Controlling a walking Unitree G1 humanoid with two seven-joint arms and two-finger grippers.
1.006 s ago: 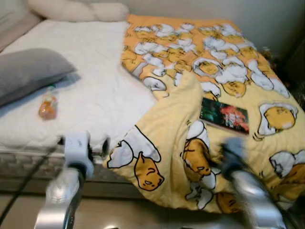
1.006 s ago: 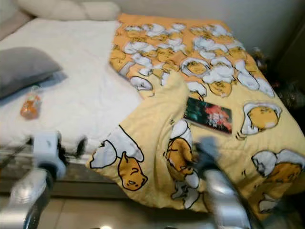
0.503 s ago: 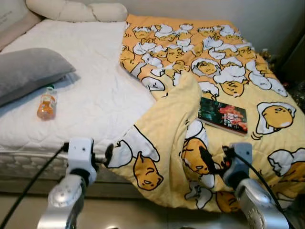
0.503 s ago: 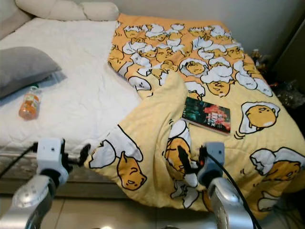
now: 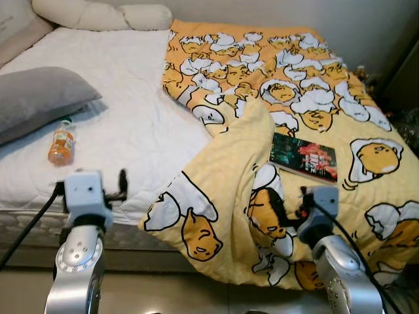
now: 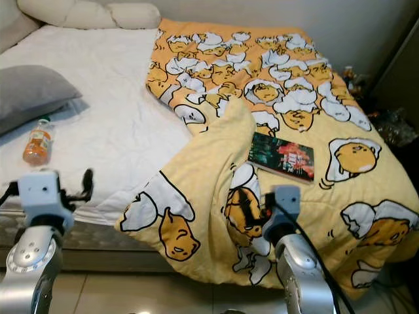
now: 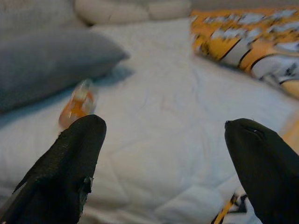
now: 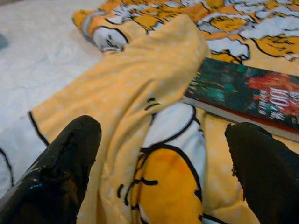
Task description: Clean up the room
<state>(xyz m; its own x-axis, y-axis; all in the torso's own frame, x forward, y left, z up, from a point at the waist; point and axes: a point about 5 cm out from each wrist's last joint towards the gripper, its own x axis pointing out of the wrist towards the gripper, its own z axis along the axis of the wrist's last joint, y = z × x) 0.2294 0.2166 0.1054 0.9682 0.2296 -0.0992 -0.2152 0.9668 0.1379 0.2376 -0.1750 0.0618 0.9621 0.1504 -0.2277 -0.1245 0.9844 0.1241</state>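
Observation:
A small bottle of orange drink [image 5: 61, 142] lies on the white mattress [image 5: 131, 98] beside a grey pillow [image 5: 39, 98]. A dark book [image 5: 304, 157] with a red and green cover rests on the yellow cartoon-print blanket [image 5: 262, 85], which is folded back over itself. My left gripper [image 7: 166, 135] is open over the mattress's near edge, with the bottle [image 7: 78, 102] ahead of it. Over the folded blanket flap, my right gripper [image 8: 163, 135] is also open, and the book [image 8: 243, 95] lies just beyond its fingers. Neither gripper holds anything.
Cream pillows [image 5: 98, 14] lie along the head of the bed. The blanket hangs over the bed's near edge down to the tiled floor [image 5: 26, 288]. Dark clutter [image 6: 386, 121] sits beside the bed at the far right.
My left arm has swung to the left and risen a little, now pointing toward the bottle. My right gripper has lifted slightly closer to the book. The earlier blur is gone.

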